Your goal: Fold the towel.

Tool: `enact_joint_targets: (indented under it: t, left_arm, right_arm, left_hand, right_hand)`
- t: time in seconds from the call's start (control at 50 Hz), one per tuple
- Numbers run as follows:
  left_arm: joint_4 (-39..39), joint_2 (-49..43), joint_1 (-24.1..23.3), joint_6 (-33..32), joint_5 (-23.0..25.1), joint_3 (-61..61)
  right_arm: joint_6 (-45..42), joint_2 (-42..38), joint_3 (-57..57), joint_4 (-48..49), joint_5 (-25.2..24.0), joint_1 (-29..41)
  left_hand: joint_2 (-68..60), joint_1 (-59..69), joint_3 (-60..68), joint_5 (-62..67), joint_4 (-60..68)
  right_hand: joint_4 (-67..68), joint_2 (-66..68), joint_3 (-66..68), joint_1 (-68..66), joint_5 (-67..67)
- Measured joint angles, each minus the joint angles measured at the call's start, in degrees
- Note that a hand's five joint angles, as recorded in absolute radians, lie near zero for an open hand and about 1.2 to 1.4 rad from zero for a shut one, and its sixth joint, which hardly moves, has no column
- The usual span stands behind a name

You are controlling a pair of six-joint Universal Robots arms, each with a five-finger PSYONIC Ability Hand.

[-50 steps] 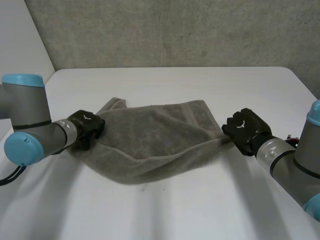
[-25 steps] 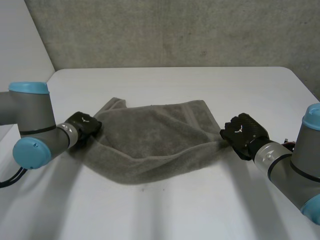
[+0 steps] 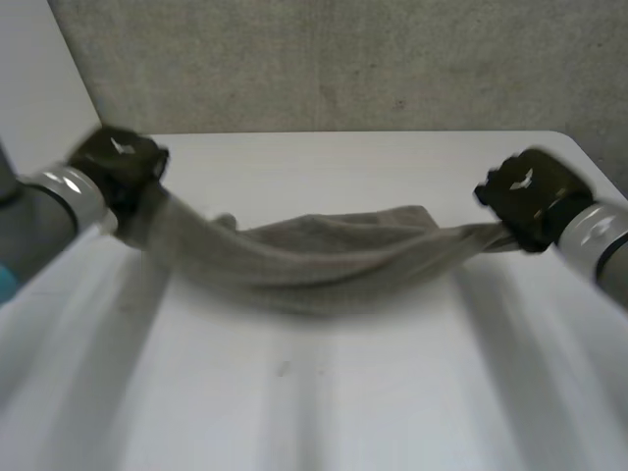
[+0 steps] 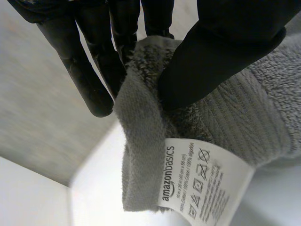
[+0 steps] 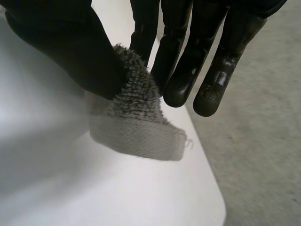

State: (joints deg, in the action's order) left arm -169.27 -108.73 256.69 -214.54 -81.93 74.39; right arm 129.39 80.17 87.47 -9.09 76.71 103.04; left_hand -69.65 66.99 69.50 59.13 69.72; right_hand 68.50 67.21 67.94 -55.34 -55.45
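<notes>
Raised since earlier, left hand (image 3: 118,165) and right hand (image 3: 530,196) hold towel (image 3: 324,260) sagging over desk (image 3: 392,392), fingers (image 4: 89,70) of each clamped on a corner, label (image 4: 202,183) at the left one.

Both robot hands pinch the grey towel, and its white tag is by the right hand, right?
No. The left hand and right hand both pinch the grey towel, but its white tag is by the left hand; the left wrist view shows it.

We see the grey towel (image 3: 314,257) stretched across mid-frame in the head view, bunched into a sagging band. Both ends are raised and the middle droops lowest. A white care label (image 4: 202,181) is sewn at one corner.
</notes>
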Motion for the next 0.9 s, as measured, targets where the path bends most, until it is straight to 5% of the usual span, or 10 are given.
enact_joint_targets:
  t: [0.28,0.54,0.66,0.9]
  left_arm:
    - [-3.1,19.2,5.1,16.5,0.2,0.7]
    - [-3.8,8.2,6.8,18.4,0.3,2.8]
    - [-3.5,-3.6,5.2,17.9,0.1,-7.0]
    - [-11.6,-13.5,1.4,23.8,-1.0,-44.2]
  right_arm:
    - [3.7,5.7,-25.0,-27.4,-1.2,-4.3]
    - [-1.2,-6.7,-25.8,-28.8,-0.2,-4.0]
    - [-1.6,-15.2,-30.4,-19.9,3.8,0.2]
    - [2.2,-15.8,-38.5,24.6,11.1,5.7]
  left_hand:
    - [0.0,0.1,0.0,0.1,0.0]
    - [-0.1,0.1,0.1,0.1,0.0]
    - [-0.1,0.1,0.1,0.1,0.0]
    - [-0.1,0.4,0.1,0.2,0.0]
  right_hand:
    - [0.0,0.4,0.0,0.0,0.0]
    - [0.0,0.4,0.0,0.0,0.0]
    - [0.0,0.4,0.0,0.0,0.0]
    - [0.0,0.4,0.2,0.0,0.0]
